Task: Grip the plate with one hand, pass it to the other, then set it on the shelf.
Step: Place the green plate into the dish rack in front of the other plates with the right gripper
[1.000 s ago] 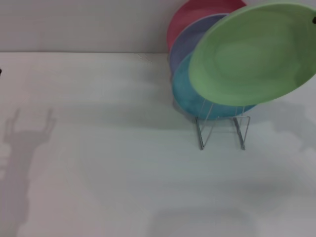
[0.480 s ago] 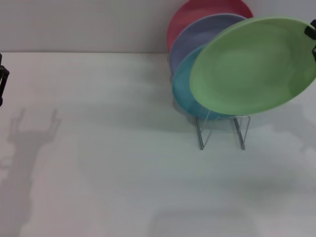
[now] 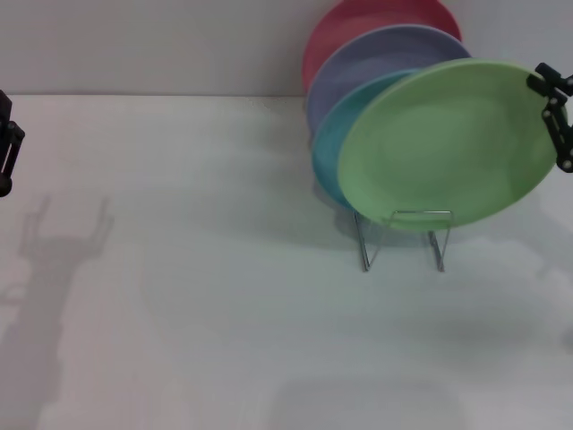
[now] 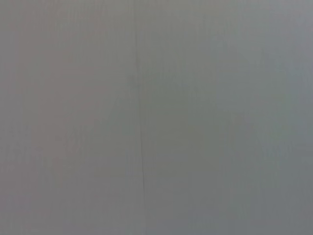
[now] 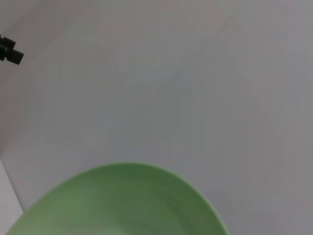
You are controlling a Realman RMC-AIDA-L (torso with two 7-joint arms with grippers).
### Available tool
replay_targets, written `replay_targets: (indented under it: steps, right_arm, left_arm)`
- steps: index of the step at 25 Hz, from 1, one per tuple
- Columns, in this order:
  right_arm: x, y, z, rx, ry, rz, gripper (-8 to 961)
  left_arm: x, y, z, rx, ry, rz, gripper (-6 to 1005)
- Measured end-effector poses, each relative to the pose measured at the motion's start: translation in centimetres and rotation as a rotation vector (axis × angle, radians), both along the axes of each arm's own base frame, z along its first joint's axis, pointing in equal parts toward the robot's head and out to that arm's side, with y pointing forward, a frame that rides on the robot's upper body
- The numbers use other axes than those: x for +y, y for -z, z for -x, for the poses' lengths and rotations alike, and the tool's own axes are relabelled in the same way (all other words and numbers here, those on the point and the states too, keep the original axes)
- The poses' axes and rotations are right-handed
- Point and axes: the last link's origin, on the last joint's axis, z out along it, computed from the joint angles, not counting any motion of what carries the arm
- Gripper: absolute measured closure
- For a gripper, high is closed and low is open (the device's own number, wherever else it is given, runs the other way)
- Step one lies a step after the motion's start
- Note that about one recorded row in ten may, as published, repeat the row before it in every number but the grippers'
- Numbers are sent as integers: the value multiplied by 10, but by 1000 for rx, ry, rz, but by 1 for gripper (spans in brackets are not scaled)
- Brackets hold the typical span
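The light green plate [image 3: 443,143] is tilted on edge at the front of the wire shelf [image 3: 403,240], in front of the turquoise plate [image 3: 329,152]. Its lower rim sits just behind the shelf's front loop. My right gripper [image 3: 555,116] is shut on the plate's right rim at the right edge of the head view. The plate also fills the bottom of the right wrist view [image 5: 122,203]. My left gripper [image 3: 7,143] barely shows at the far left edge, well away from the plate; its shadow on the table shows two prongs spread apart.
A lavender plate [image 3: 376,58] and a red plate [image 3: 358,22] stand in the shelf behind the turquoise one. The white table [image 3: 197,296] spreads to the left and front. The left wrist view shows only a plain grey surface.
The green plate has come down and left, towards the shelf's front loop. My right gripper has come into view on its rim. My left gripper has edged into view at the left.
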Motion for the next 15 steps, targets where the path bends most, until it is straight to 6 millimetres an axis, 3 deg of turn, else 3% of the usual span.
replay_targets:
  steps: [12,15]
  right_arm:
    - [6,15,-9,10,74,32,933]
    - [6,16,-11,32,87,33,888]
  left_arm:
    - [0,1,-1,3,8,2,184]
    - [0,1,-2,4,11,3,184]
